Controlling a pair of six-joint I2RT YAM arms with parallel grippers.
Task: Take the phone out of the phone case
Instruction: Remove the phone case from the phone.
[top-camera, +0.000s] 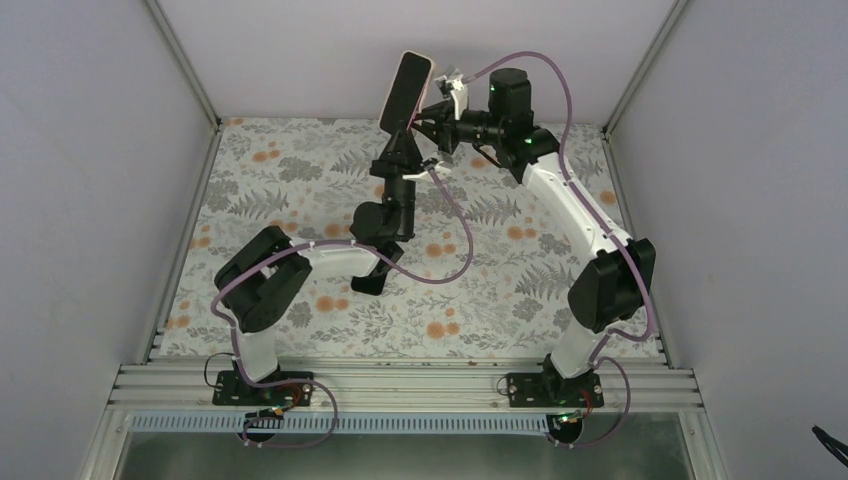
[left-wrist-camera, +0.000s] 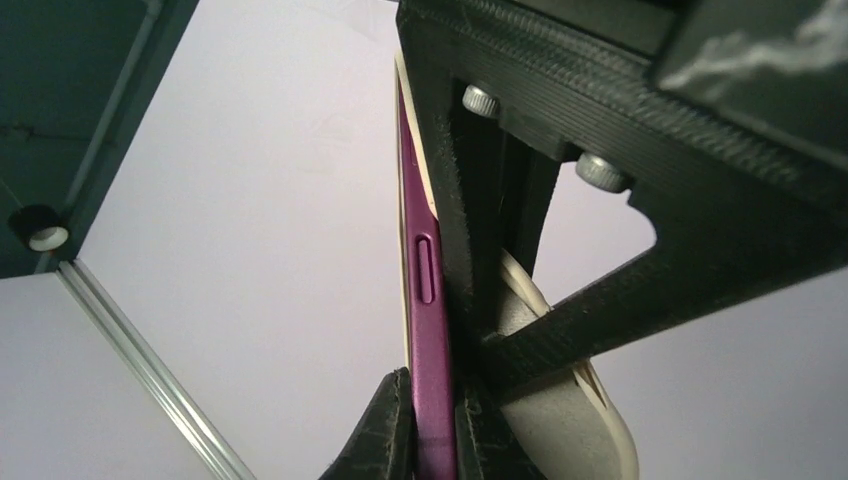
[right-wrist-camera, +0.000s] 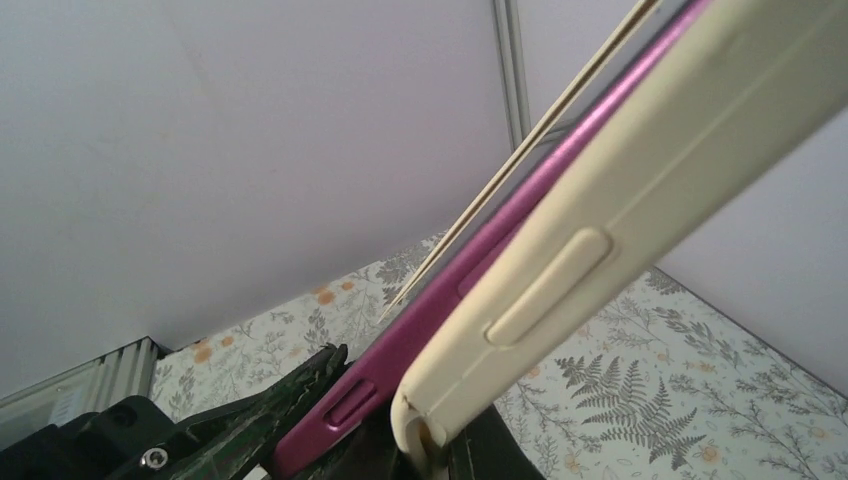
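Note:
The purple phone (top-camera: 405, 88) is held upright high above the back of the table. My left gripper (top-camera: 404, 138) is shut on its lower end; in the left wrist view the fingertips (left-wrist-camera: 388, 420) pinch the purple edge (left-wrist-camera: 425, 270). The cream phone case (right-wrist-camera: 600, 220) is peeled off the phone (right-wrist-camera: 440, 320) at the bottom corner. My right gripper (top-camera: 432, 112) comes in from the right and is shut on that loose case corner (right-wrist-camera: 440, 450). The case lip (left-wrist-camera: 600, 430) curls away behind the right gripper's finger (left-wrist-camera: 600, 310).
The floral mat (top-camera: 500, 290) covers the table below both arms. White walls close in the back and sides, with metal posts (top-camera: 185, 60) at the corners. The aluminium rail (top-camera: 400, 385) runs along the near edge.

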